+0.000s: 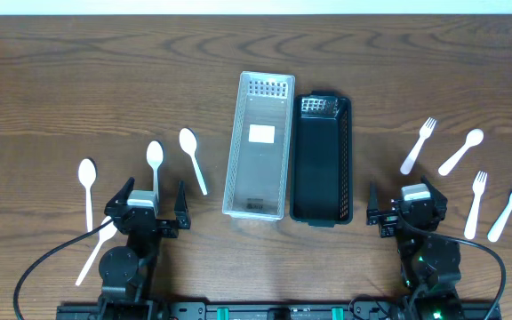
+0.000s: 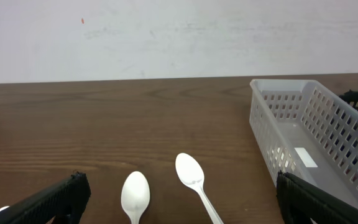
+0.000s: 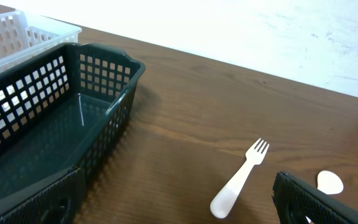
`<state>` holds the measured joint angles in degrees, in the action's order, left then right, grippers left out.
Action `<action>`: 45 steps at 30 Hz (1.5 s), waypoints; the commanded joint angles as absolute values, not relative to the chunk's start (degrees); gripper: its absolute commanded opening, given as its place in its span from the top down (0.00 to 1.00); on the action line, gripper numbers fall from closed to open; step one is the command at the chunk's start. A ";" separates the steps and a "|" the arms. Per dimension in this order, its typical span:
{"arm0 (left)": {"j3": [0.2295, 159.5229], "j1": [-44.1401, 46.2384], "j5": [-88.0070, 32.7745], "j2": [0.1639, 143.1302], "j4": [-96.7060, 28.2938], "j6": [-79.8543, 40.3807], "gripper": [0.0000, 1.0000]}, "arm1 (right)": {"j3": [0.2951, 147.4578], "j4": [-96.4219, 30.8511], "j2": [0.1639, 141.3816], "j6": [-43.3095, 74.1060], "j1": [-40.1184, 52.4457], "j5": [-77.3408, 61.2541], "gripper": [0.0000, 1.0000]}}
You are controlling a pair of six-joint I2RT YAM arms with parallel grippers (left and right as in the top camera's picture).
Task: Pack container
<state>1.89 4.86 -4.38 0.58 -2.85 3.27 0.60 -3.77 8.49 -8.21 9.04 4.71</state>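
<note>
Centrally, I log white basket (image 1: 258, 147) and black basket (image 1: 321, 160) side by side, long axes running near to far, spoons (image 1: 155, 158) lying left, forks (image 1: 419, 145) and single spoon (image 1: 462, 151) right, left gripper (image 1: 149, 201) and right gripper (image 1: 405, 203) at near edge, both released.

White spoons (image 1: 194, 158), white forks (image 1: 418, 145); clear-grey basket (image 1: 258, 147), black basket (image 1: 321, 160), perforated.

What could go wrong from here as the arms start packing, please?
The spoons and forks lie flat on the table, so a grasp may skid them away rather than lift them. The white basket and black basket sit side by side, so a drop could land in the wrong one.
</note>
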 commanded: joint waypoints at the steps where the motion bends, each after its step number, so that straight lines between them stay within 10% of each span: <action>1: 0.27 4.58 -5.39 0.23 -3.55 4.05 0.02 | 0.34 -3.81 8.19 -8.84 9.43 4.67 0.01; 19: 0.27 4.56 -5.39 0.23 -3.53 4.05 0.02 | 0.34 -1.91 8.19 -16.75 9.39 10.04 0.01; 28: 6.11 4.58 -5.76 3.42 -9.74 -3.68 0.02 | 1.83 -3.01 8.21 4.10 9.39 -0.16 0.01; 45: 62.94 4.58 -6.22 56.84 -47.09 -5.17 0.02 | 50.59 -44.25 48.73 8.05 9.28 -0.27 0.01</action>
